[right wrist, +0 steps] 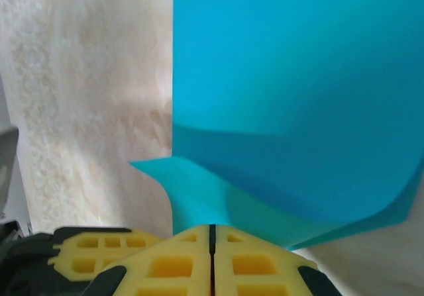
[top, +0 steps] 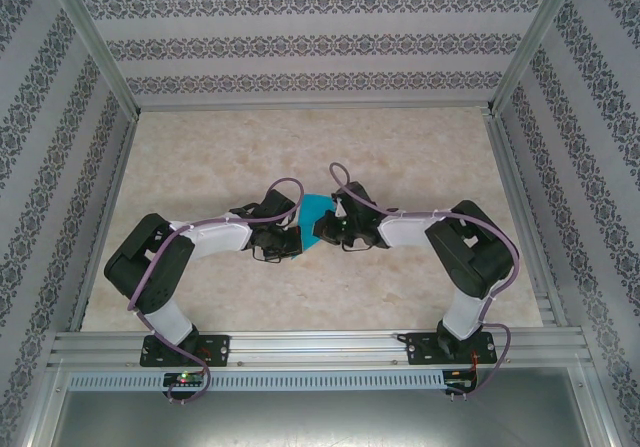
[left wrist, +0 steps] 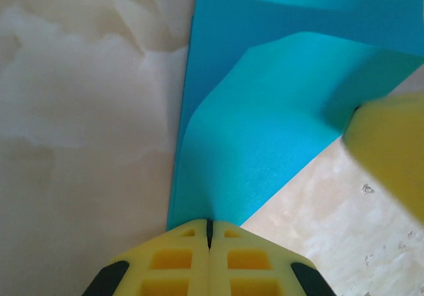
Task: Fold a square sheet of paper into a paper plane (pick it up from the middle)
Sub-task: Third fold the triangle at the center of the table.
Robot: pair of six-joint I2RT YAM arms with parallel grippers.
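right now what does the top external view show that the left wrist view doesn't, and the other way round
Top external adds the layout: the left arm and right arm bend inward from the near rail. The left gripper and right gripper meet at the square sheet of paper, with patterned walls around.

Left wrist adds close detail: the left gripper's yellow fingers are shut on the paper's edge, a flap curls up, and there is a blurred yellow pad at right.

Both share the teal paper and the marbled table.
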